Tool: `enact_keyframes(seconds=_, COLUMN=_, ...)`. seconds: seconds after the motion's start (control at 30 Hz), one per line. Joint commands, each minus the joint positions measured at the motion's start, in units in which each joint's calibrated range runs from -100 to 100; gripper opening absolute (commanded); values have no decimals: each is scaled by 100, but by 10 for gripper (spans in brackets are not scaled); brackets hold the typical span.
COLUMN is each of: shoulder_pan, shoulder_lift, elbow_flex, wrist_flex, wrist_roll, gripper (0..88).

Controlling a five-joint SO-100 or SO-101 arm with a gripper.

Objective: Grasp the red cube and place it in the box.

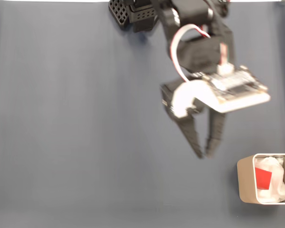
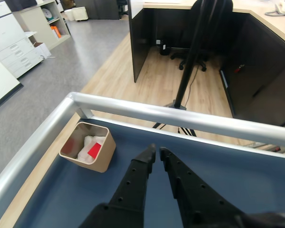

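The red cube (image 1: pixel 263 178) lies inside the box (image 1: pixel 245 183), resting against the white lining (image 1: pixel 275 183) that fills most of the container. In the fixed view the box sits at the lower right corner of the blue table surface (image 1: pixel 76 133), its right side cut off by the frame edge. In the wrist view the same box (image 2: pixel 104 154) stands in the far-left corner of the table, close to the silver rail (image 2: pixel 180 118) that borders the table, with the cube (image 2: pixel 94 150) showing as a red patch on the lining.

The gripper (image 1: pixel 204 154) hangs above the table to the upper left of the box, well apart from it and holding nothing. Its two black fingers point down toward the lower right in the fixed view, tips nearly together with only a narrow gap between them. The wrist view shows the gripper (image 2: pixel 156 153) the same way: jaws almost shut, empty, aimed toward the rail. The black arm (image 1: pixel 190 42) reaches in from the top edge of the fixed view, with a white camera mount (image 1: pixel 228 92) riding on the wrist.

The blue surface to the left of the gripper and below it lies bare and wide. Beyond the rail the wrist view shows a wooden floor (image 2: pixel 156 76) and dark desks (image 2: pixel 261 71).
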Motion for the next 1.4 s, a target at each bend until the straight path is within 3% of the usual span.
enact_keyframes(seconds=0.0, shoulder_pan=309, shoulder_lift=-1015, elbow_flex=581, wrist_flex=-142, wrist_roll=-68, gripper=0)
enact_keyframes(seconds=0.37, shoulder_pan=941, shoulder_lift=-3563, elbow_flex=3984, wrist_flex=-577, wrist_roll=-117, gripper=0)
enact_keyframes(seconds=0.77, shoulder_pan=955, shoulder_lift=-6319, elbow_flex=7369, wrist_flex=-650, wrist_roll=-161, gripper=0)
enact_keyframes(seconds=1.13, shoulder_pan=941, shoulder_lift=-7861, elbow_flex=9513, wrist_flex=-642, wrist_roll=-181, gripper=0)
enact_keyframes(seconds=1.37, shoulder_pan=984, shoulder_lift=-8442, elbow_flex=10307, wrist_flex=186, wrist_roll=-122, gripper=0)
